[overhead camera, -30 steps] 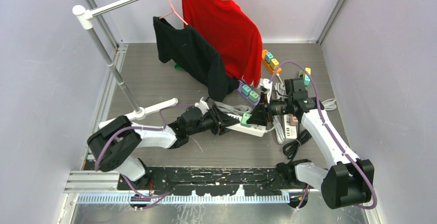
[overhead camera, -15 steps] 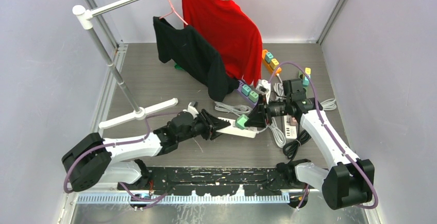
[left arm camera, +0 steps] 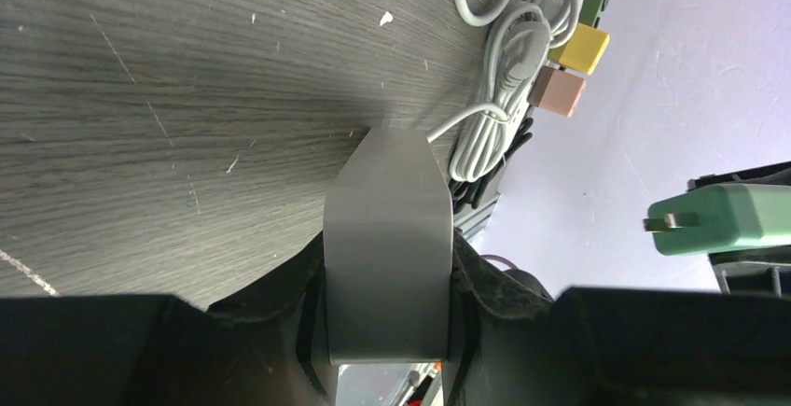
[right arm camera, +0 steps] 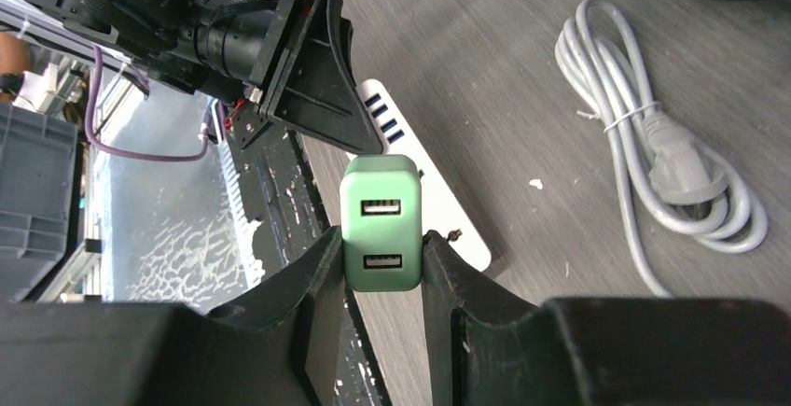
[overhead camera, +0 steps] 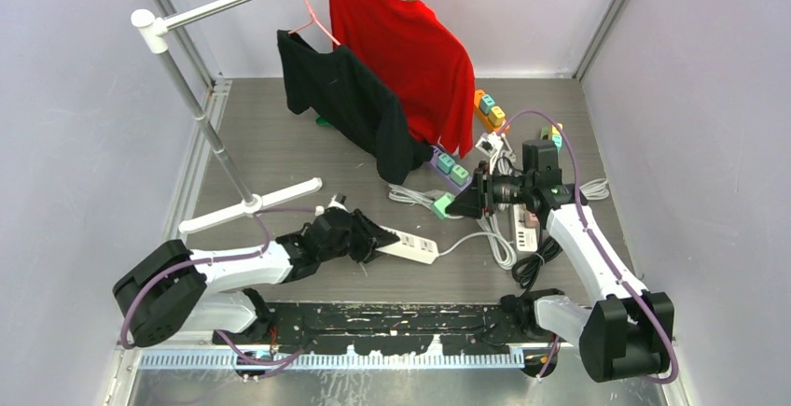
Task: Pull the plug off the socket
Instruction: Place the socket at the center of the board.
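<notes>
Grey tabletop (overhead camera: 280,145): R tool (right arm camera: 381,249) clamps mint-green 2-port USB plug (right arm camera: 380,203), clear of white strip (overhead camera: 415,248) pinched by L tool (overhead camera: 375,238).

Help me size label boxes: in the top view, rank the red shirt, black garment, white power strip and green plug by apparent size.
1. red shirt
2. black garment, a close second
3. white power strip
4. green plug
Both garments hang high, nearer the camera, which inflates them.
</notes>
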Robot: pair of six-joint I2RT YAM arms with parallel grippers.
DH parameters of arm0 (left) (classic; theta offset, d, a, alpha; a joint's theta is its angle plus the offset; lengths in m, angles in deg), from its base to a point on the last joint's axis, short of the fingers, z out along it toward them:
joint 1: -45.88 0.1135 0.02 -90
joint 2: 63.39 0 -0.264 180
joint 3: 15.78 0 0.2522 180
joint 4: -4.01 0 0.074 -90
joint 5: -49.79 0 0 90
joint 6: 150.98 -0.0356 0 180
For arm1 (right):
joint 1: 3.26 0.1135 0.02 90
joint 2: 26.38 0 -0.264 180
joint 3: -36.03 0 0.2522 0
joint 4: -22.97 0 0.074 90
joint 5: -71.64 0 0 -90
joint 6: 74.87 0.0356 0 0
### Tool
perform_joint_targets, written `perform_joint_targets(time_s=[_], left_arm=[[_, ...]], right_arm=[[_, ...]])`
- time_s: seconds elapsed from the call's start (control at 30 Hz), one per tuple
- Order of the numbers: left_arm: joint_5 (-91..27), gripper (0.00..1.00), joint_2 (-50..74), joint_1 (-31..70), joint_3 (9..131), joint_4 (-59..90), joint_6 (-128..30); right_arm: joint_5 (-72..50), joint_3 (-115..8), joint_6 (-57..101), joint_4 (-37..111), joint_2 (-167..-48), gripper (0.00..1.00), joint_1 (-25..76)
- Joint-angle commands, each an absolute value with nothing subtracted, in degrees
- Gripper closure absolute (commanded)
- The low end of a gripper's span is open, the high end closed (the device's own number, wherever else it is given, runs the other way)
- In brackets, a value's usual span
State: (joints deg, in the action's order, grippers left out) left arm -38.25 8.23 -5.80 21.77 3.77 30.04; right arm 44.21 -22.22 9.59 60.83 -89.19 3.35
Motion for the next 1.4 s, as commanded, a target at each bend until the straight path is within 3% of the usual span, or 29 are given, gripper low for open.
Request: perform_joint_targets(time_s=[0.0,0.27,0.6,0.83,1.1,1.37], left_arm=[[-43.5,1.0,8.8,-5.8,21.1,-1.4,25.2],[-46.4,1.0,12.6,-1.9,15.0,-17.9,21.2],[-43.8,1.0,10.1,8.6,8.5,-27.4,23.6],[-38.8,1.0,-6.7,19.2,6.7,-11.4,24.3],[-46.0,1.0,-33.1,27.2,1.2,11.5,26.9],[-51.8,0.98,-47.3,28.5,-1.7,27.2,31.7]], right_arm=[[45.5,-19.8,13.9,57.0,-86.9,0.99,2.3],[45.1,-17.0,14.0,56.3,-86.2,0.99,0.4],[45.4,-15.4,15.6,54.3,-85.7,0.99,-0.5],[45.5,-14.7,16.3,53.1,-85.3,0.99,-1.3],[45.8,-14.1,17.3,51.9,-85.7,0.99,-1.5],[46.0,-13.9,17.9,51.2,-85.9,0.99,-1.5]])
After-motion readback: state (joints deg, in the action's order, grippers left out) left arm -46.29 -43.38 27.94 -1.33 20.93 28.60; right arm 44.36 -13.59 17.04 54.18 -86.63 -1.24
